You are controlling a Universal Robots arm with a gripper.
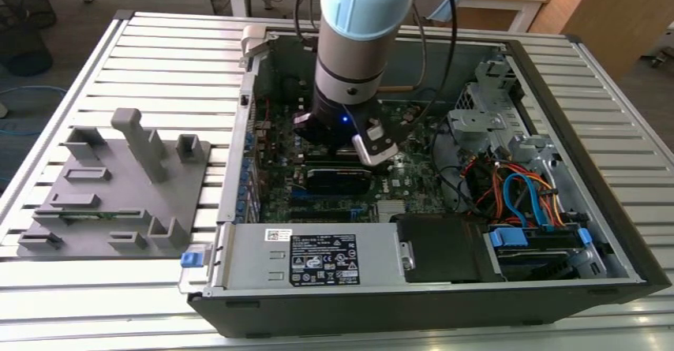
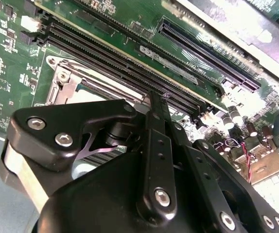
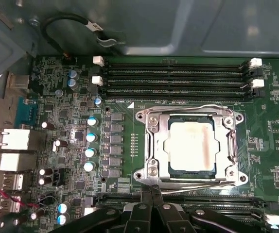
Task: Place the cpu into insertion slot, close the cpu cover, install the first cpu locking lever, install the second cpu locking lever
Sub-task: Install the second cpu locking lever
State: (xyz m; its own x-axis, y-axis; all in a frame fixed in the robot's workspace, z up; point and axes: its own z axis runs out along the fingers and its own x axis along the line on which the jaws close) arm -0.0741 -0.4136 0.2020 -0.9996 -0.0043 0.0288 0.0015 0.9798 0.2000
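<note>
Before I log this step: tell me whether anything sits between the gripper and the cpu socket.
Nothing visible does. In the first wrist view the gripper sits at the edge of the cpu cover, which lies closed around the cpu in the insertion slot.

Exterior view high over the computer case (image 1: 443,288); wrist views close above motherboard (image 3: 66,121).

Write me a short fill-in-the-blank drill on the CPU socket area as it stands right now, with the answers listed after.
1. The cpu lies inside the insertion ____.
2. The cpu cover is a frame made of silver ____.
3. The gripper hangs at the socket's edge, over the ____-coloured motherboard.
4. In the exterior view the arm reaches down into the open computer ____.

Answers: slot; metal; green; case
</note>
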